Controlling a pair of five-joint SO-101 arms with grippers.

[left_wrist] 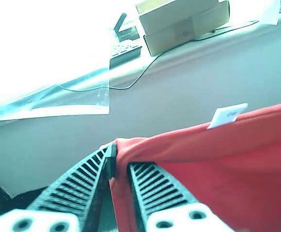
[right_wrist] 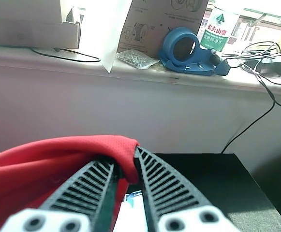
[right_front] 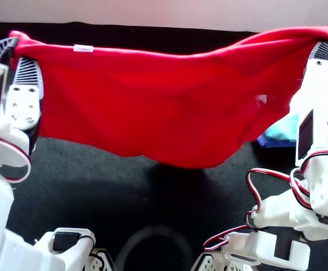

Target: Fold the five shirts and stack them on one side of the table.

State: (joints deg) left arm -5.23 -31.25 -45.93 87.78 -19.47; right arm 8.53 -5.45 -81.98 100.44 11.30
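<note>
Above table (right_front: 96, 186) | left hand (left_wrist: 117, 157) clamped on red shirt (right_front: 169, 113) corner | right hand (right_wrist: 126, 162) likewise

The shirt (right_front: 169, 113) hangs spread above the table (right_front: 96, 175), between the two grippers. The left gripper (left_wrist: 113, 150) pinches its upper left corner, the right gripper (right_wrist: 134, 147) its upper right corner. Below the right corner another cloth (right_front: 278, 134) lies on the table.
</note>
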